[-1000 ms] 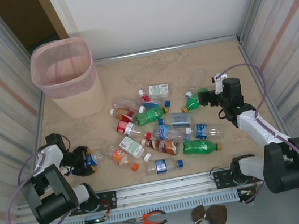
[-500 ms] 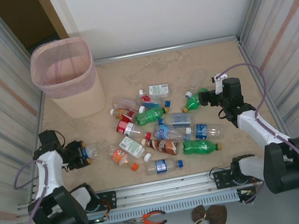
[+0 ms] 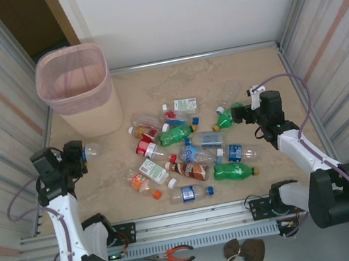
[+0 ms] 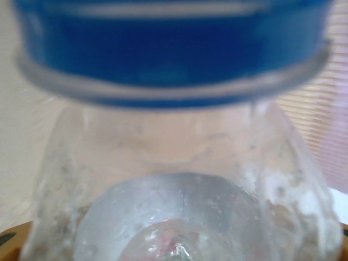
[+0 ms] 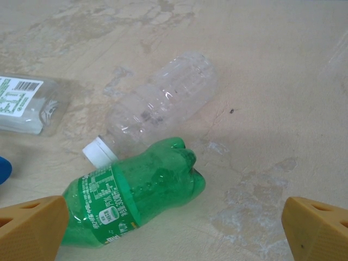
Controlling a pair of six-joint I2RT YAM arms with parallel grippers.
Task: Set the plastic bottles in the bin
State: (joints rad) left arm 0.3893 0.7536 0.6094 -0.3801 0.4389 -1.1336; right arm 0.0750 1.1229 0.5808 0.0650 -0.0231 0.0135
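The beige marbled table (image 3: 218, 73) is carrying everything, fenced by ribbed walls on the left and right. The pale pink bin (image 3: 77, 86) is standing upright in the far left corner, its mouth open to the overhead camera.

The left arm is rising tall along the left side, and its left gripper (image 3: 74, 158) is grasping a blue-capped clear bottle (image 3: 89, 149), holding it above the table just near of the bin. In the left wrist view that bottle is sitting right against the lens, its blue cap across the top and its clear base pointing away from the camera.

The right arm is reaching toward the far right of the table. Its right gripper (image 3: 238, 117) is hanging released, jaws spread wide; its orange fingertips (image 5: 32, 223) are framing a green bottle (image 5: 136, 198) without touching it.

The other plastic bottles (image 3: 176, 135) are lying on their sides in a loose heap at mid-table, well apart from the bin. A clear unlabelled bottle (image 5: 160, 100) with a white cap is lying against the green one's far side.

Orange-handled pliers (image 3: 172, 256) are lying on the near ledge.
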